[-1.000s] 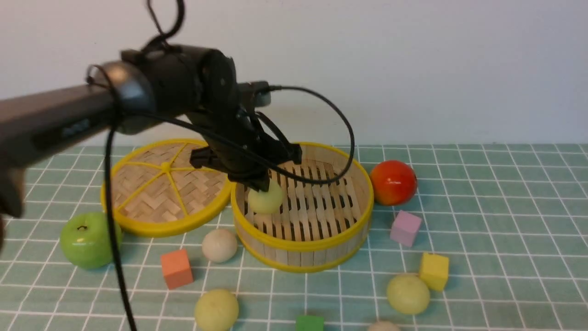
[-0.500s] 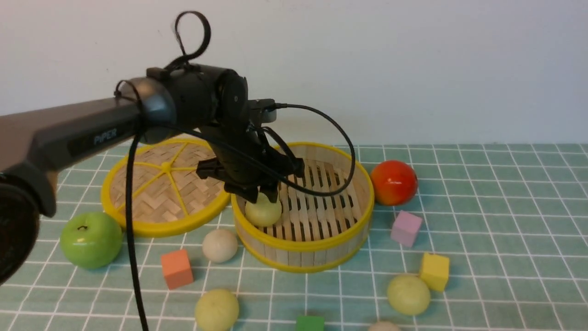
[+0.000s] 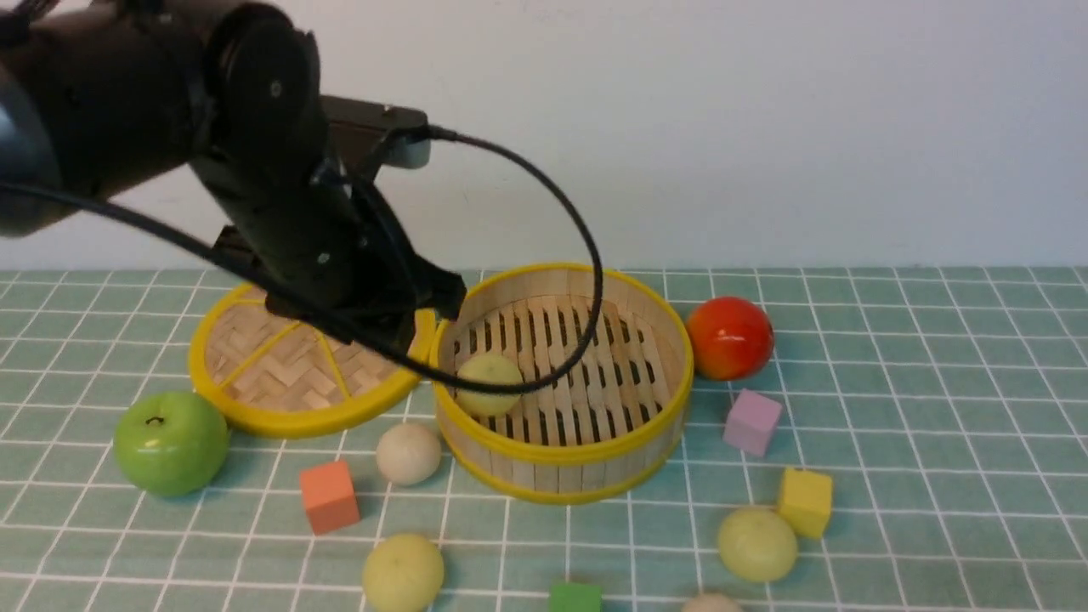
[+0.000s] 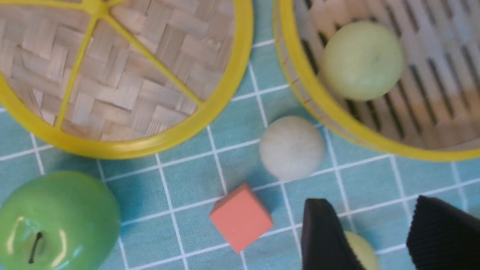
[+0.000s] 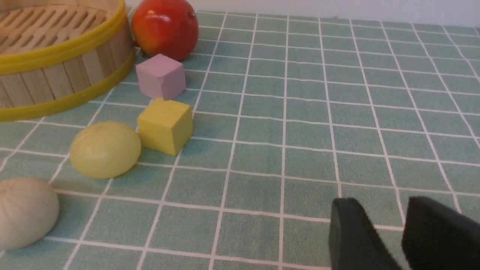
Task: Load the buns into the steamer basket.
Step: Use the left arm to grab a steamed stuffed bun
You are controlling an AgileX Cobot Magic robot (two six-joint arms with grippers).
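Pale green bun [image 3: 489,382] seen inside steamer basket [image 3: 561,478], left gripper [image 4: 371,213] released and empty, right gripper [image 5: 378,213] parted, nothing grasped, off-white bun [image 3: 408,453] just beside basket

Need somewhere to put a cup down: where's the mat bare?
Widest bare mat: right of the red fruit, purple cube and yellow cube. The steamer basket floor is free beside its one bun. Crowded: the front, around the orange cube and loose buns.

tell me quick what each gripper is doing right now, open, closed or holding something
left gripper: open, holding nothing
right gripper: open, holding nothing
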